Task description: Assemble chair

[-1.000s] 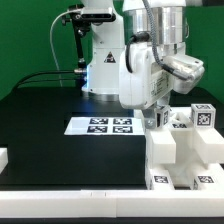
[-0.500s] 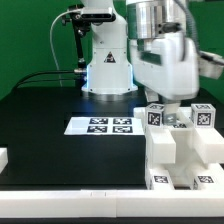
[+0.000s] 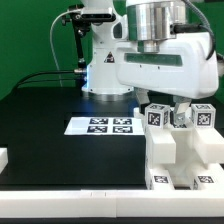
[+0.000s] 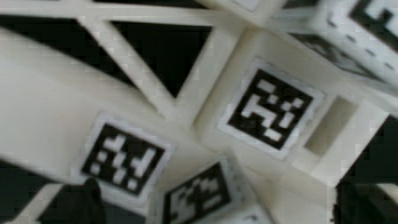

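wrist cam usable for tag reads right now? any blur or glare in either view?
Wrist view: very close on the chair, tilted; tag soft but readable; a dark out-of-focus shape sits at one edge. Exterior view: evenly lit and sharp, marker board clear, no strong glare on the black table.

- From my seat the arm point(image 3: 150, 55) hangs right over the chair point(image 3: 180, 150), which sits at the exterior view's right on the black table point(image 3: 50, 125).
- Can see the fingers, they're just below the wrist housing.
- Chair's a chunky white stack with two tagged cubes lined up on top.
- The marker board point(image 3: 102, 126) lies flat mid-table, just beside the chair.
- A white border rail point(image 3: 60, 205) runs along the near edge.
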`<state>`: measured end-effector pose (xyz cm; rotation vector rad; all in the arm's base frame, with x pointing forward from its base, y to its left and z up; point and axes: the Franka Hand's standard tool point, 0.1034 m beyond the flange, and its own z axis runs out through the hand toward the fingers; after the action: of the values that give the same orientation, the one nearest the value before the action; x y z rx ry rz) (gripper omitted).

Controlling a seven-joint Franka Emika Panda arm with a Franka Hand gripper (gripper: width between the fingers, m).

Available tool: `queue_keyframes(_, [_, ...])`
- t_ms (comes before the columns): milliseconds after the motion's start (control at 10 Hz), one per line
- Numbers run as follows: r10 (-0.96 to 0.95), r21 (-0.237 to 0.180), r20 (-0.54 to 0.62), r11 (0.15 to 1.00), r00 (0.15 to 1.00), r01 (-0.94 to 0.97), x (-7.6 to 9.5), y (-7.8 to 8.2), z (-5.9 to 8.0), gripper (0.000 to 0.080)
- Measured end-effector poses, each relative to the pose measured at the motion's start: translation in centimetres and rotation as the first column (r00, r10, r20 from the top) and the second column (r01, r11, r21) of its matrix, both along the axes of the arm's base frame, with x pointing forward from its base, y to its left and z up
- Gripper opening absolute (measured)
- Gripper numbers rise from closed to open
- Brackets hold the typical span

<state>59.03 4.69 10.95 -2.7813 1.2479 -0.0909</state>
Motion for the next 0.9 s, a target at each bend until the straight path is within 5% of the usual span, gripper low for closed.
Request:
queue_keyframes(100, [0.024,-0.002,0.007,1.000,1.000,-0.024,0.12,-0.21,0.03,0.0649])
queue_keyframes(400, [-0.011,0.000,0.004,1.000,1.000,0.011,0.09,-0.19,-0.03,0.0268])
queue_keyframes(700, [-0.303,0.023,-0.021,0.953,0.953,0.303,0.31,-0.29,-0.09,0.0270])
queue_keyframes(900, [-0.534,0.035,-0.047,0.844,0.844,0.535,0.27,-0.54,-0.11,0.0270])
